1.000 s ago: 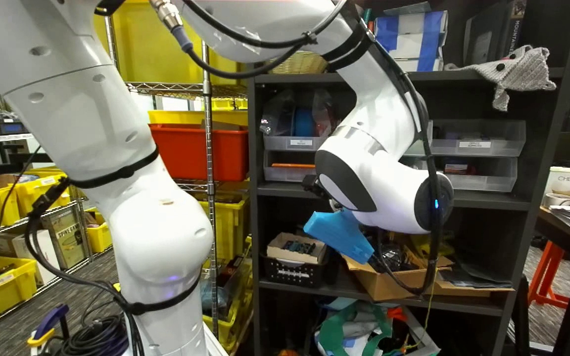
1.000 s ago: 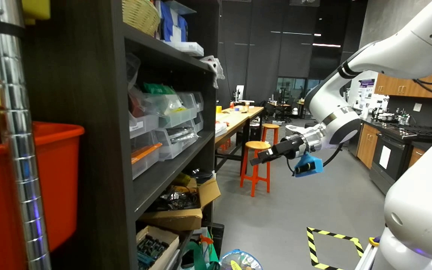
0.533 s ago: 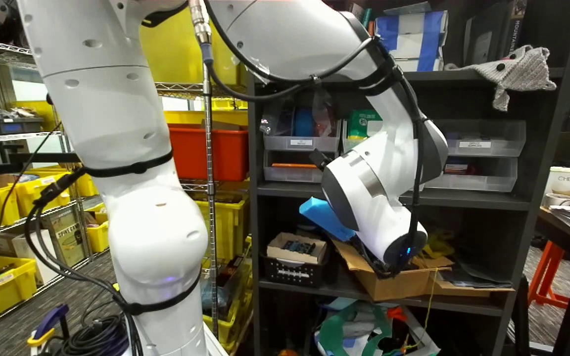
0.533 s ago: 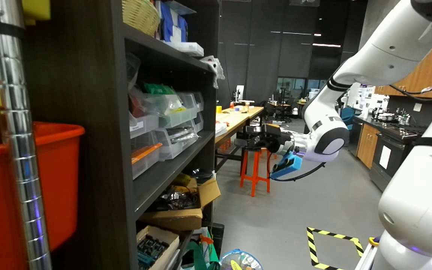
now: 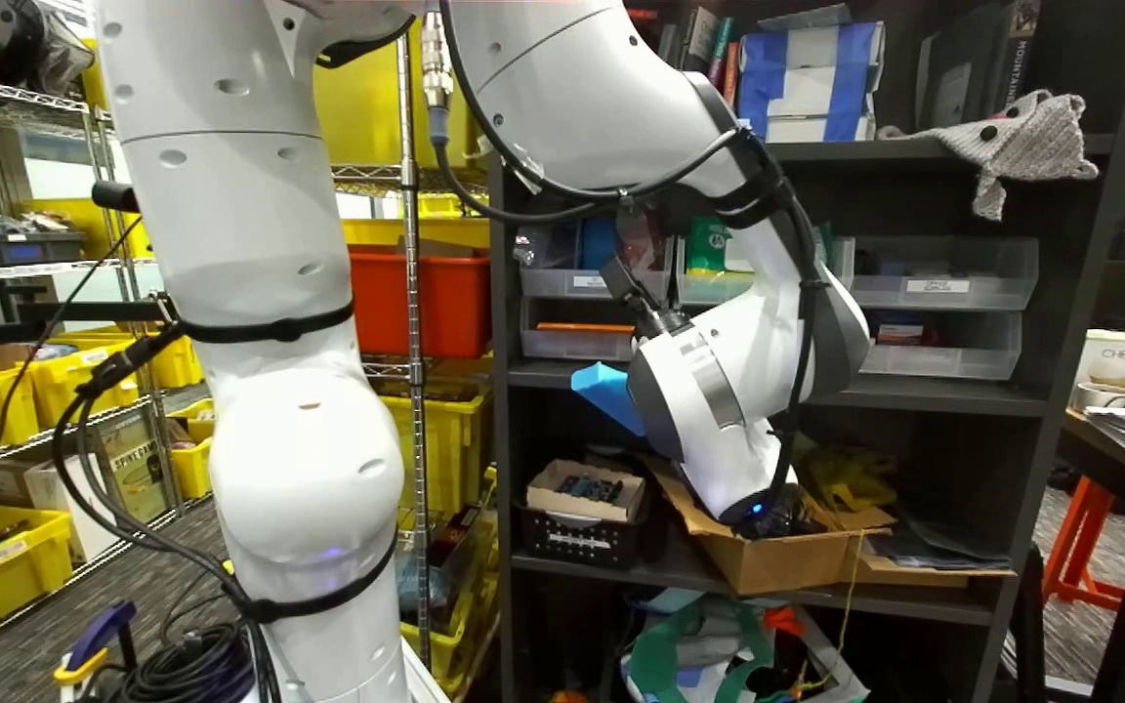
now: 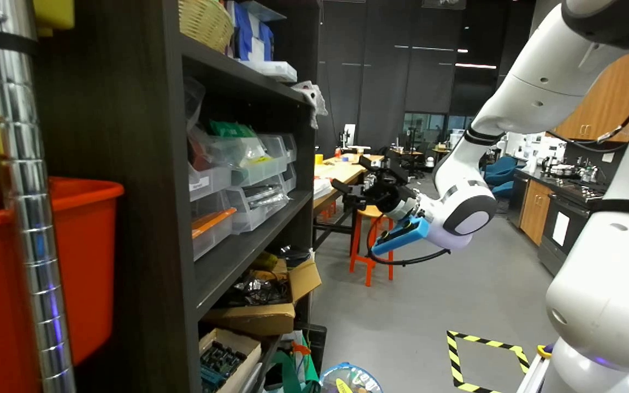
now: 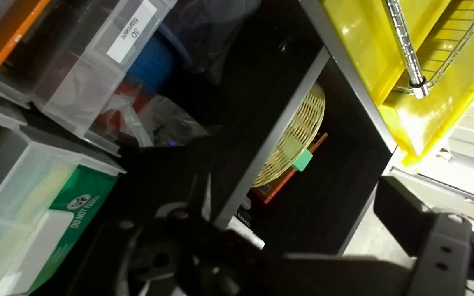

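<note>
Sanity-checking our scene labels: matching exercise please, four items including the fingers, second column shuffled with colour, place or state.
1. Fingers
2. Wicker basket
3. Knitted animal
4. 3D filament bin

A. grey, overhanging a shelf edge
B. see-through plastic
C. spread apart
D. straw-coloured

Pairs: 1-C, 2-D, 3-A, 4-B

Dark shelf (image 6: 241, 252) with stacked clear bins (image 6: 264, 214)
</note>
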Motion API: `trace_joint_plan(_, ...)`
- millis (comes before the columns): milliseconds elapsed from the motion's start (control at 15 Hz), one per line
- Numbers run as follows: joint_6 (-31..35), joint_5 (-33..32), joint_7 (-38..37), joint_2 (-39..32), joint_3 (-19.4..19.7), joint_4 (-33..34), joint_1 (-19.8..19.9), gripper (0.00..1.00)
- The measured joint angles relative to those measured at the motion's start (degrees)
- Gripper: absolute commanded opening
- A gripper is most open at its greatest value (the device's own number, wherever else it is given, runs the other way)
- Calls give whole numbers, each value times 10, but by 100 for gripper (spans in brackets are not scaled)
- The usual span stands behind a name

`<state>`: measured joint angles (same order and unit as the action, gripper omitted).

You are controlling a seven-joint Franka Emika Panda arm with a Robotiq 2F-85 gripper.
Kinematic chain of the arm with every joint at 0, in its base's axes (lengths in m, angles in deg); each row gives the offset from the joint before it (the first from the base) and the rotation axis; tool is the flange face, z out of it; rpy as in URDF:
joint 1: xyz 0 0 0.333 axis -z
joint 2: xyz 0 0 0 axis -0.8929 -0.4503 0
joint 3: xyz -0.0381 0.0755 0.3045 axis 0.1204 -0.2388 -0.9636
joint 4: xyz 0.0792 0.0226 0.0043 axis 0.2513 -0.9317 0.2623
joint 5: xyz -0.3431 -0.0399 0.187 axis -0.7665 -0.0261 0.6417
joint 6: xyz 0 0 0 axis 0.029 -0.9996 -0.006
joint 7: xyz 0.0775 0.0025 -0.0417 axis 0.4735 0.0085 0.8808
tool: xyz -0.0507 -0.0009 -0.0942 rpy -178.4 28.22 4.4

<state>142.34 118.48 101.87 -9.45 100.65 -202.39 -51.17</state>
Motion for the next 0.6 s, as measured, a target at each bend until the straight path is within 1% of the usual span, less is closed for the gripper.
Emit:
trace_joint_plan(267, -2, 0, -4, 0, -3, 0, 5, 100)
trace_joint_plan(400, 25, 27, -51, 0, -15, -9, 12, 100)
trace_joint_plan(600, 85, 56, -128, 2, -26, -20, 20, 100)
